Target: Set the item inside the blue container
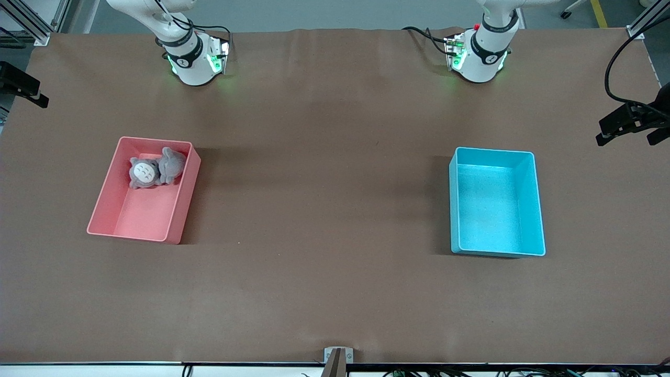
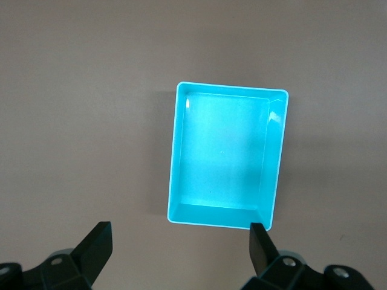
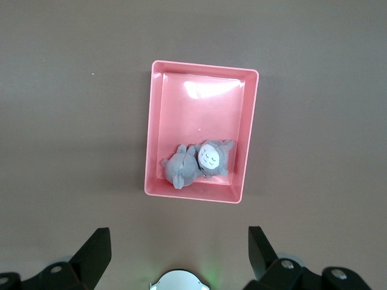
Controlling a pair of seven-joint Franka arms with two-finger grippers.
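The blue container point(image 1: 529, 201) is a cyan bin standing empty toward the left arm's end of the table; the left wrist view shows it point(image 2: 277, 157) from high up. My left gripper point(image 2: 180, 241) hangs open well above the table beside the bin, holding nothing. Two grey plush toys point(image 1: 154, 168) lie together in the pink bin point(image 1: 107, 209) at the right arm's end, at the bin's end nearest the robots. In the right wrist view the plush toys point(image 3: 196, 163) and the pink bin point(image 3: 154, 133) lie far below my open, empty right gripper point(image 3: 178, 241). Both hands show in the front view.
The two arm bases point(image 1: 193, 57) point(image 1: 479, 52) stand along the table's back edge. My black grippers point(image 1: 631, 123) point(image 1: 21, 84) jut in at both ends of the table. A small bracket point(image 1: 338, 356) sits at the front edge. Brown tabletop lies between the bins.
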